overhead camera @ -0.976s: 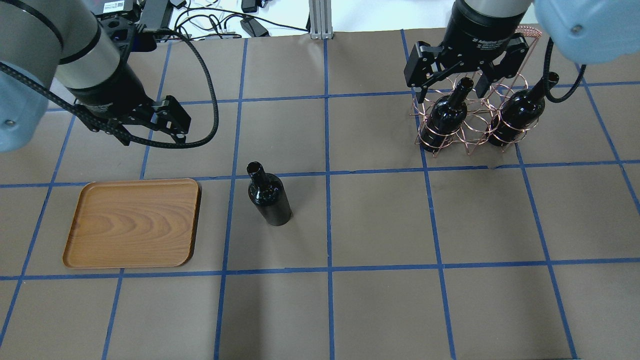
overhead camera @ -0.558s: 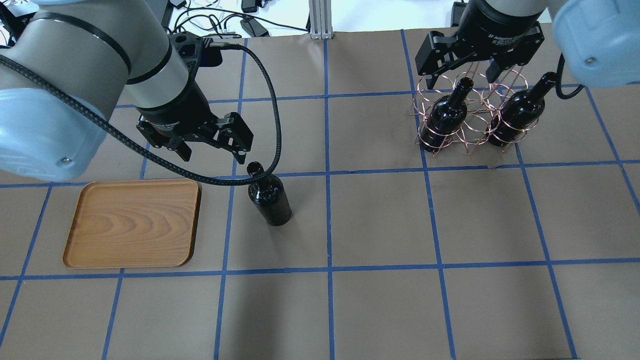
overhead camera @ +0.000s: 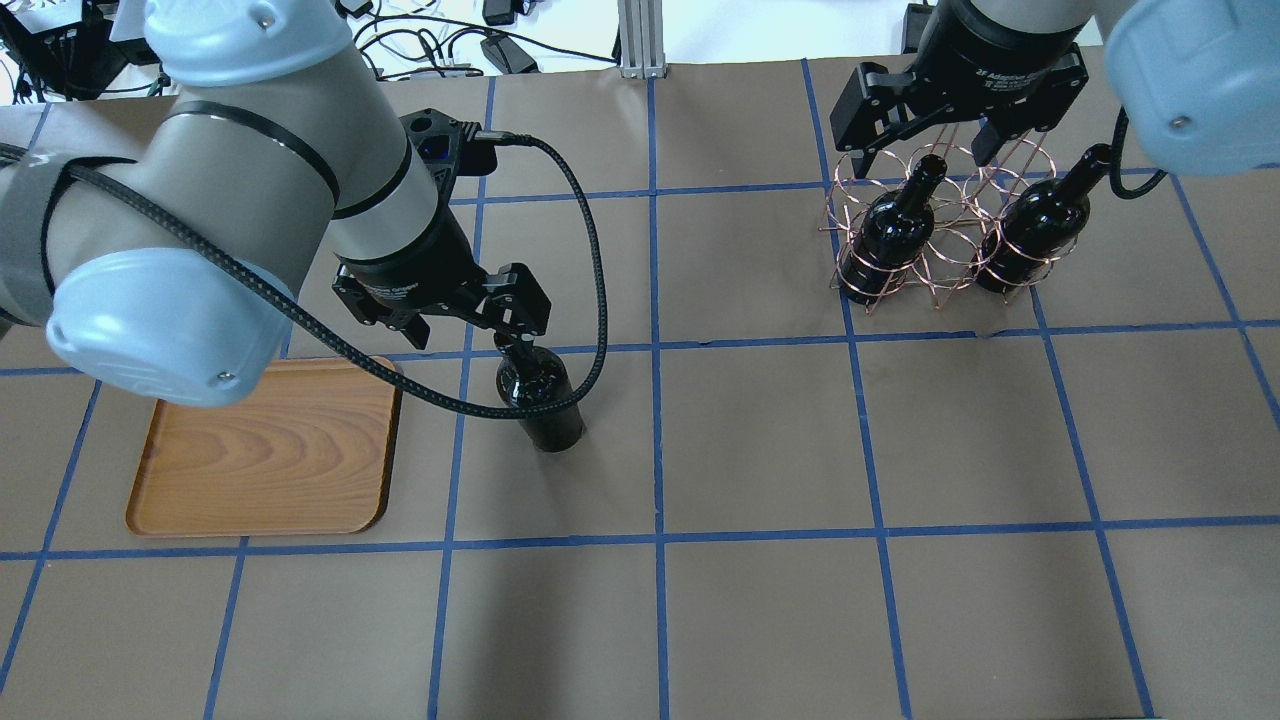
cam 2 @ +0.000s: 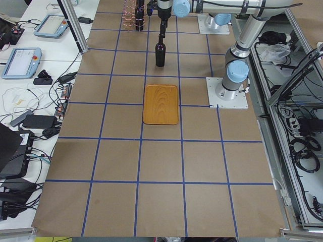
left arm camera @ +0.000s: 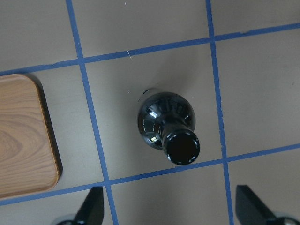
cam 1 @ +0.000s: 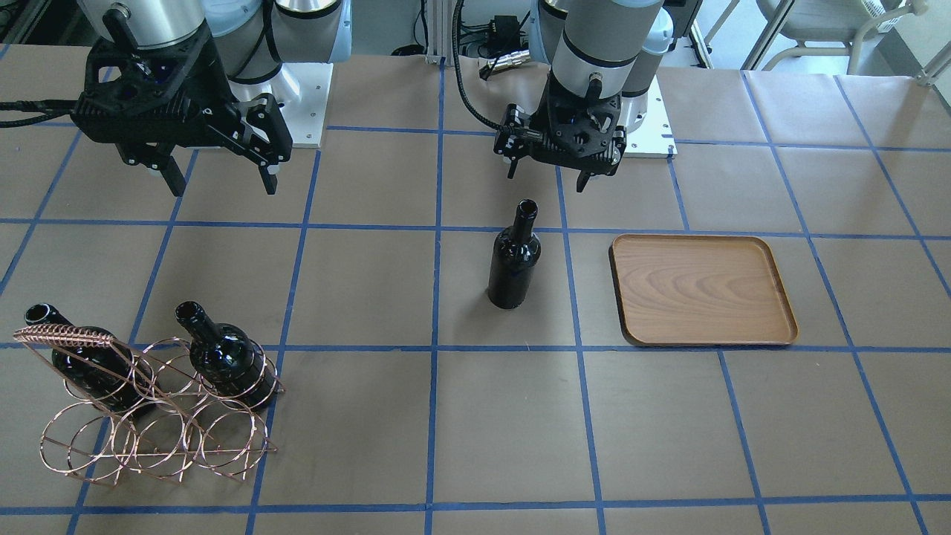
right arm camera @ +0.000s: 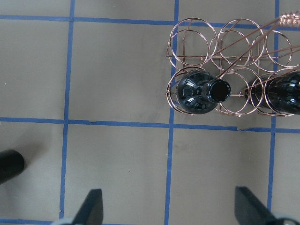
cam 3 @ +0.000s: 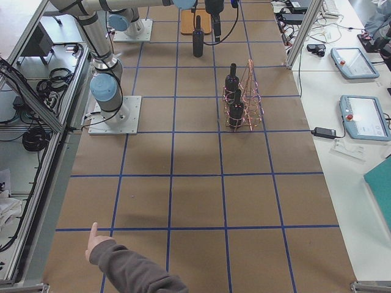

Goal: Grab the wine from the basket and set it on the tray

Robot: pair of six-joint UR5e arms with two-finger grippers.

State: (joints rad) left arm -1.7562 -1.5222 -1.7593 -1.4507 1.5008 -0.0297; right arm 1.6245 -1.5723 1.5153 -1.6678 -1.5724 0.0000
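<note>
One wine bottle (overhead camera: 540, 395), dark and glossy, stands upright on the table right of the wood-grain tray (overhead camera: 265, 450). It also shows in the front view (cam 1: 513, 267) and the left wrist view (left arm camera: 164, 124). My left gripper (overhead camera: 455, 325) is open and hovers above this bottle's mouth, a little to the robot's side of it (cam 1: 547, 174). The copper wire basket (overhead camera: 950, 250) holds two more bottles (overhead camera: 890, 230) (overhead camera: 1040, 225). My right gripper (overhead camera: 925, 158) is open and empty above the basket. The right wrist view shows a basket bottle (right arm camera: 199, 93) from above.
The tray (cam 1: 702, 290) is bare. Blue tape lines grid the brown table. Cables (overhead camera: 430, 45) and an aluminium post (overhead camera: 640, 35) lie at the far edge. A person's hand (cam 3: 104, 250) shows at the table's near end in the exterior right view.
My left arm has swung from the far left in over the standing bottle. My right gripper shifted just a little over the basket early on, then held still. Bottles have not moved.
</note>
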